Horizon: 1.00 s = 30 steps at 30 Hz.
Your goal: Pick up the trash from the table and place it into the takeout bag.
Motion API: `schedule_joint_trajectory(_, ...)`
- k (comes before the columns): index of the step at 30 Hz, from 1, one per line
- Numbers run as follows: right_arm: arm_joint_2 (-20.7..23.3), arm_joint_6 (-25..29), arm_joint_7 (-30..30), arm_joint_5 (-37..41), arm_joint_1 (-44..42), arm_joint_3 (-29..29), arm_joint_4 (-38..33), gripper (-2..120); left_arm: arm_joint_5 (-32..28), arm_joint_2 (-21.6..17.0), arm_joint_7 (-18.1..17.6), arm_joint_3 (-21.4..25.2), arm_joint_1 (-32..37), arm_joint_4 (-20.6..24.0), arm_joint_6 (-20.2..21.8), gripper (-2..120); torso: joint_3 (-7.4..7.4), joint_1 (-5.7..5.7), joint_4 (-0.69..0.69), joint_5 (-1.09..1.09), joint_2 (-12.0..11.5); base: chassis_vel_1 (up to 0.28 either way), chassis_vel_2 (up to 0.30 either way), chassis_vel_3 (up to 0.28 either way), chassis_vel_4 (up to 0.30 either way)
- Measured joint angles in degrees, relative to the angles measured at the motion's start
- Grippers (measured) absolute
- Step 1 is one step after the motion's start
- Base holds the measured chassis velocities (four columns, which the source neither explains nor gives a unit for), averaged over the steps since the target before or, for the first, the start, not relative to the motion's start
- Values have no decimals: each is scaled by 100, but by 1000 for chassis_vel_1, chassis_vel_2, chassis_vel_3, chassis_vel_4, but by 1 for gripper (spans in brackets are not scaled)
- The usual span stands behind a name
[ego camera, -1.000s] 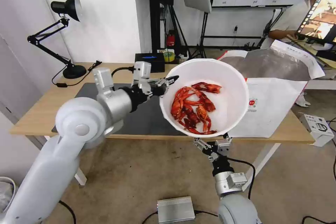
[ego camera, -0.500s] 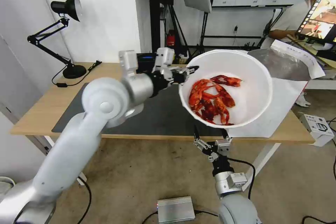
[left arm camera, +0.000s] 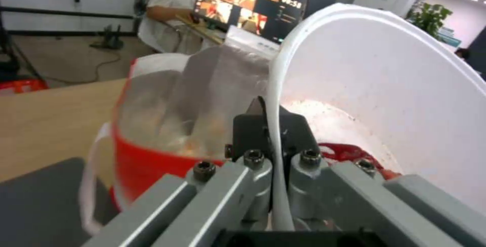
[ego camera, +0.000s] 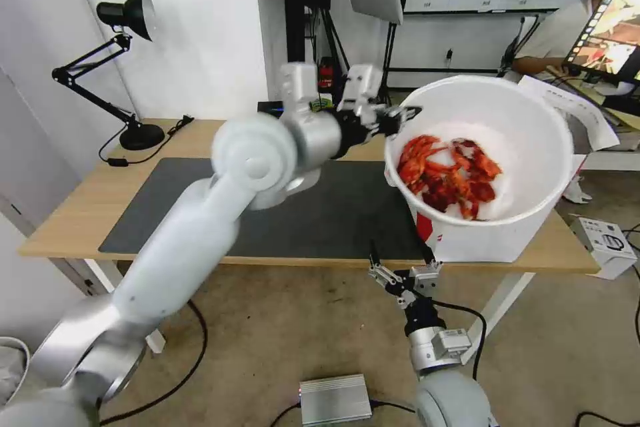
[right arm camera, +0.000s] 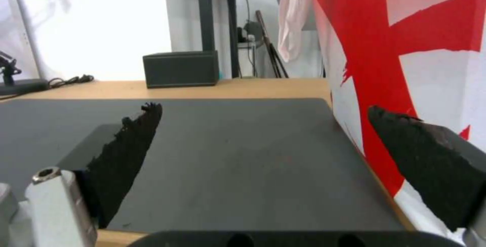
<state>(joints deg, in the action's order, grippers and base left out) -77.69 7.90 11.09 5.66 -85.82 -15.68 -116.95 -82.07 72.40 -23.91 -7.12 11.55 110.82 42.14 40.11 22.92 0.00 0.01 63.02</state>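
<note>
Nearest, the right gripper waits low at the bench's front edge, its fingers spread wide with nothing between them. Beyond it lies the dark grey mat. Further on, the left gripper has its fingers clamped on the rim of the white bowl — red shells inside — held tilted in the air, above the takeout bag on the bench's right end. The black box sits at the far edge.
</note>
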Motion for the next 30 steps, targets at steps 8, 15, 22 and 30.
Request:
schedule_joint_trajectory(8,0,0,0,0,0,0,0,100,-21,503,-147,-239,-365,-437,0,0,0,0,0,0,0,0,0,0,0)
schedule_joint_trajectory(15,0,0,0,0,0,0,0,100,-1,1088,-392,-370,-632,-959,0,3,0,0,0,0,0,0,0,0,0)
schedule_joint_trajectory(22,0,0,0,0,0,0,0,100,8,1527,-628,-285,-784,-1308,0,0,0,0,1,-1,0,0,0,0,0)
schedule_joint_trajectory(30,0,0,0,0,0,0,0,100,135,1901,-882,-313,-885,-1664,-31,4,0,0,0,0,0,0,0,0,0)
